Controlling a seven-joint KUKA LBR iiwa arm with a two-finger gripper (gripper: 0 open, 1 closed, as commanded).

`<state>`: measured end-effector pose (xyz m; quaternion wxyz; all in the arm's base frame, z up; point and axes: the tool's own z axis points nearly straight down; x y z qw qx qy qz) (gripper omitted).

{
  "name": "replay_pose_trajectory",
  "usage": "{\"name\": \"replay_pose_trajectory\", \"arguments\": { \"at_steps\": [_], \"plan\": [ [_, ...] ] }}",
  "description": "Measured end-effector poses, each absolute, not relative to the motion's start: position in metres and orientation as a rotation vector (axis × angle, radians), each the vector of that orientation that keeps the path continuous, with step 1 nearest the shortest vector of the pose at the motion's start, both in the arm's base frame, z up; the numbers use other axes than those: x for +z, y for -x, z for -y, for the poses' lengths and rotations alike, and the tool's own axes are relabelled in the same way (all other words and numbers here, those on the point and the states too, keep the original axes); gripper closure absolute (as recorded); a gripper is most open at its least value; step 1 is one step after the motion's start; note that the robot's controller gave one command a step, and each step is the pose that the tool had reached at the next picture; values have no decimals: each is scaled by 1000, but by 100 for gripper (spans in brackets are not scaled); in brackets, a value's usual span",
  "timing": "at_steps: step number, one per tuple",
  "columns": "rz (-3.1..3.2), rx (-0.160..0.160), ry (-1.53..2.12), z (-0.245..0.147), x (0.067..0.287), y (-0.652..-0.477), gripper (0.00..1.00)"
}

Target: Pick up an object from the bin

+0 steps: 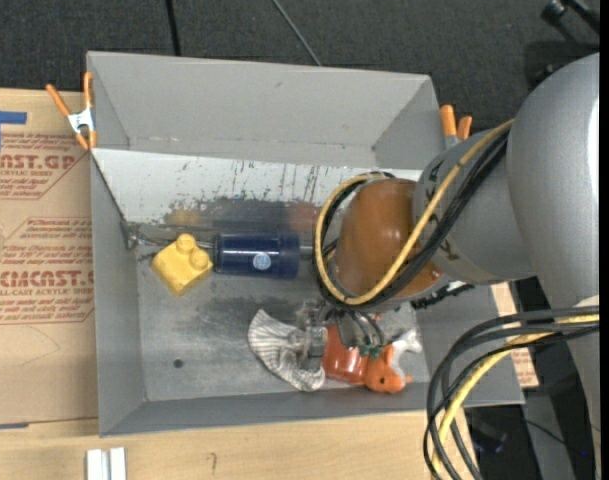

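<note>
Nearest us is the arm's grey link [544, 188], w/ the orange cover [374, 233] and looped cables below it. Under that sits the pincer [314, 340], low in the bin [254, 108] at approx. 5 o'clock on the floor. We can't tell whether it is open or closed, and we see nothing gripped.

Two objs. flank it. The crumpled grey-white cloth [279, 346] touches it on the 9 o'clock side, and the orange toy piece [369, 368] lies just beside it at 4 o'clock. We judge the cloth the closer pick, so any shift would go toward 9.

The dark blue cylinder [256, 255] is at 11 o'clock, lying flat w/ its long axis 9-to-3. The yellow block [181, 263] sits just beyond its 9 o'clock end, well apart from the pincer.
</note>
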<state>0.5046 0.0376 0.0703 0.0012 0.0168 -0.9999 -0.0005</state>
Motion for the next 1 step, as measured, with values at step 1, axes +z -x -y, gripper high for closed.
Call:
{"name": "replay_pose_trajectory", "arguments": {
  "at_steps": [1],
  "plan": [
    [3140,0,-60,-8,270,-518,100]
  ]
}}
